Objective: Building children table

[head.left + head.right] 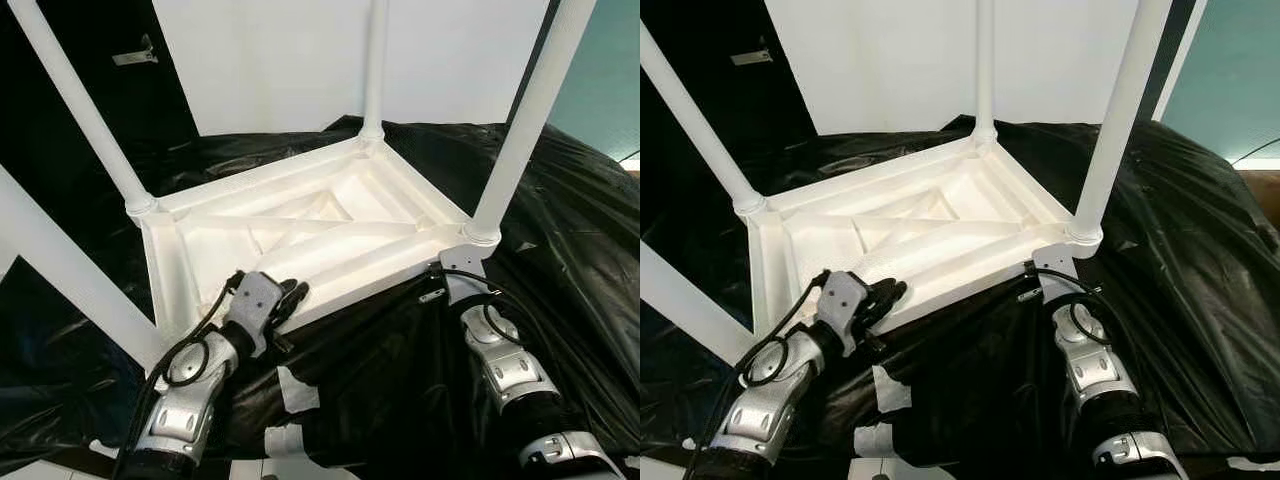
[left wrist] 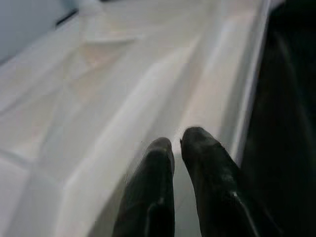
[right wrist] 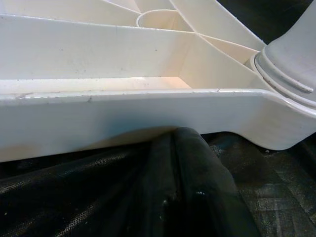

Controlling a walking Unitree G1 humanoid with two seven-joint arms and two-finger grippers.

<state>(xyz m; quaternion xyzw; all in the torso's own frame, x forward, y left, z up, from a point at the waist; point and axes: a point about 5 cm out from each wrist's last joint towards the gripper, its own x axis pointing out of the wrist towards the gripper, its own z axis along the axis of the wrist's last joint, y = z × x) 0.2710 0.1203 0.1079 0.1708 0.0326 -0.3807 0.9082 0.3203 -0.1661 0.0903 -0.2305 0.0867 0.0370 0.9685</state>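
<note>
Left hand (image 1: 292, 297) fingers pressed together over ribbed white plastic table (image 1: 330, 215); right hand (image 3: 182, 148) state unclear, under rim.

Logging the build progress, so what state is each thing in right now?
Table top: upside down on the black sheet.
Legs: four fitted at the corners, pointing up.
Left gripper: fingers together, moving just over the near rim.
Right gripper: tucked under the near rim by a corner leg.

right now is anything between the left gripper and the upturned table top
Nothing visible. The left gripper is moving just over the near rim of the white table top, its fingers together over the plastic.
</note>
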